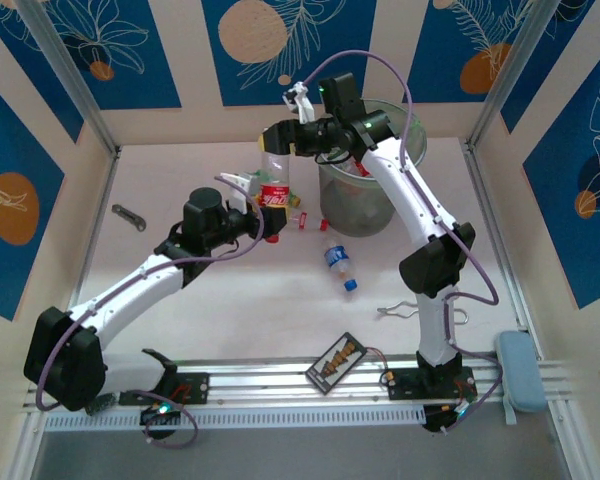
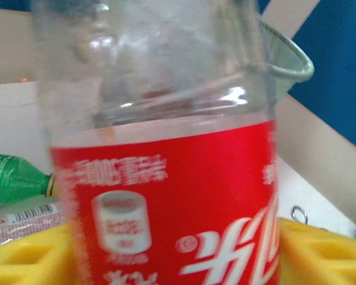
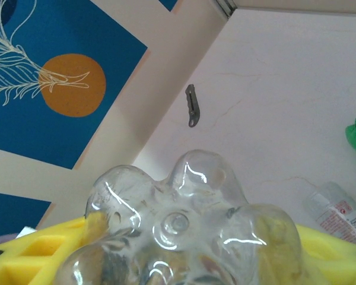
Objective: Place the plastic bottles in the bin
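Our left arm [image 1: 130, 290] stretches from its base at the near left corner towards the middle of the table. The left gripper [image 1: 258, 205] is level with the label of the red-labelled bottle [image 1: 273, 190]. From its wrist cam the yellow pads [image 2: 24, 255] sit tight along both sides of the label, but we honestly can't tell if they're squeezing it or just off it.

Our right arm [image 1: 420, 215] goes up past the bin [image 1: 365, 210], then folds back to the left. That puts the right gripper [image 1: 280, 138] at the clear top end of the same bottle. On that wrist cam the lumpy bottle base [image 3: 178, 225] sits between the yellow pads [image 3: 41, 249], and they look clamped on it.

So the bottle hangs upright-ish between the two claws, off the table and just left of the bin, not over its rim [image 2: 291, 59]. A blue-labelled bottle [image 1: 340, 266] lies on the table nearer us, and a green bottle [image 2: 12, 178] lies beyond.
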Controlling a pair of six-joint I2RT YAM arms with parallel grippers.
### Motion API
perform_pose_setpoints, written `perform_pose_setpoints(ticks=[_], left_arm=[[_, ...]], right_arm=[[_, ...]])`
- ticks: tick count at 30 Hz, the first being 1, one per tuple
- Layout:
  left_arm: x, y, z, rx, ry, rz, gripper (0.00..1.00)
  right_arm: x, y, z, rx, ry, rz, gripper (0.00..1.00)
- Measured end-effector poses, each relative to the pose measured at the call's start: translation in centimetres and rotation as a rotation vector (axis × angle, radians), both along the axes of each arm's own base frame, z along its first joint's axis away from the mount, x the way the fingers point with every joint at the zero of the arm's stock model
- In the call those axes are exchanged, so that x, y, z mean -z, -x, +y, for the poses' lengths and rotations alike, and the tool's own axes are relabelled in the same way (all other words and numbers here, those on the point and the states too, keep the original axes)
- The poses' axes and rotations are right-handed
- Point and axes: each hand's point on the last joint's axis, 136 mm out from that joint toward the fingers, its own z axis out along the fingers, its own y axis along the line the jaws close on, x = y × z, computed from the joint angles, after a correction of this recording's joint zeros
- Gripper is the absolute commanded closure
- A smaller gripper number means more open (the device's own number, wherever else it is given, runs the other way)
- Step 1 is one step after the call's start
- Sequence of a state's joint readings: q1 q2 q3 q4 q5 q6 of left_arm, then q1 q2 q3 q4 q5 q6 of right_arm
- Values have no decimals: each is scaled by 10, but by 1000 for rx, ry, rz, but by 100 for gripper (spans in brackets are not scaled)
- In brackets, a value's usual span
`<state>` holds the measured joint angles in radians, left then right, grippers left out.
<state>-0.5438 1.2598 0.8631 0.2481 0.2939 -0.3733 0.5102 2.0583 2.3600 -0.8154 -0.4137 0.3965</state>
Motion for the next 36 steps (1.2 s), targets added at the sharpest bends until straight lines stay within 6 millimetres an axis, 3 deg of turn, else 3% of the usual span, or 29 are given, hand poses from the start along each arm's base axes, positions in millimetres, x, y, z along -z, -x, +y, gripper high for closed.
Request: perform_pose_setpoints(ticks=[5, 9, 12, 17, 23, 29, 32, 36], left_arm=[[-33, 6, 11, -50, 80, -29, 8], [-66, 14, 19, -75, 164, -59, 9], [-77, 9, 29, -148, 175, -34, 14], [-80, -20, 44, -322, 123, 50, 22], [-65, -60, 26, -368, 83, 150, 23], [-48, -92, -6, -347, 64, 211, 17], [-42, -99, -25, -319, 65, 233, 16], [-32, -107, -49, -276, 60, 257, 15]], right_arm=[[-38, -2, -11, 9, -25, -114, 49], [-82, -14, -39, 71, -65, -237, 49], [-108, -24, -73, 154, -74, -312, 49], [-149, -36, -137, 313, -71, -433, 49], [-182, -37, -215, 511, -14, -548, 49], [-181, -44, -262, 616, 75, -593, 49], [-163, -56, -270, 618, 131, -574, 49], [-122, -74, -268, 578, 219, -504, 50]])
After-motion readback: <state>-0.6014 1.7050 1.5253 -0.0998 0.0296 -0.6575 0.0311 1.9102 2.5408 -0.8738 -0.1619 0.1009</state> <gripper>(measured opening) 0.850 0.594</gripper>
